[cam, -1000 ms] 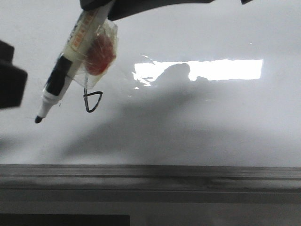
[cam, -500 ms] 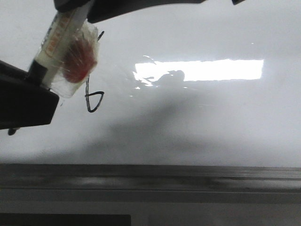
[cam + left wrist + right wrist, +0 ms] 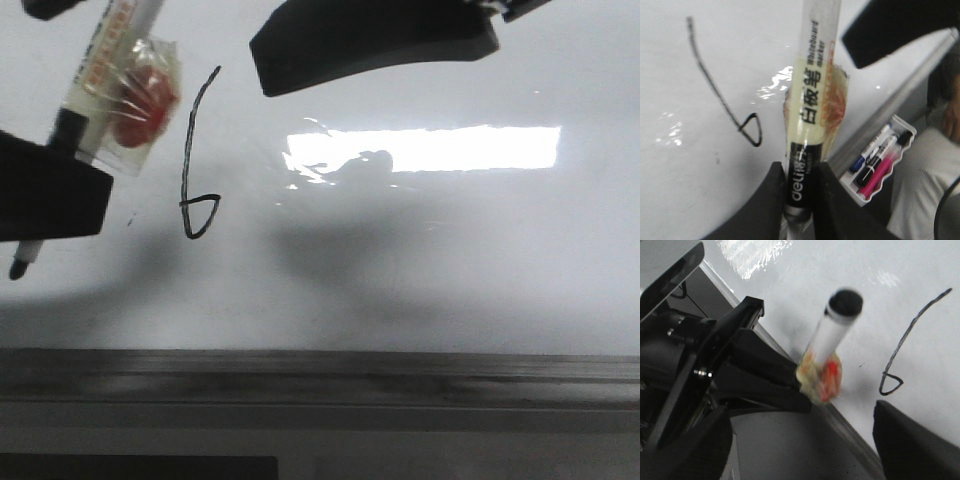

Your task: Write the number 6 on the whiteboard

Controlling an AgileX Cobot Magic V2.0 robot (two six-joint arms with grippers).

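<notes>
While left tool (image 3: pixel 799 192) grips marker (image 3: pixel 810 110), number 6 (image 3: pixel 196 160) stands complete on whiteboard (image 3: pixel 450 260); right tool state unclear.

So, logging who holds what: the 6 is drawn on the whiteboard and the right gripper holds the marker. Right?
Not quite. The 6 is on the whiteboard, but the left gripper holds the marker, as the left wrist view shows; the right gripper holds nothing.

One whiteboard (image 3: pixel 420 270); one number 6 (image 3: pixel 195 160); four markers (image 3: pixel 879 156).
</notes>
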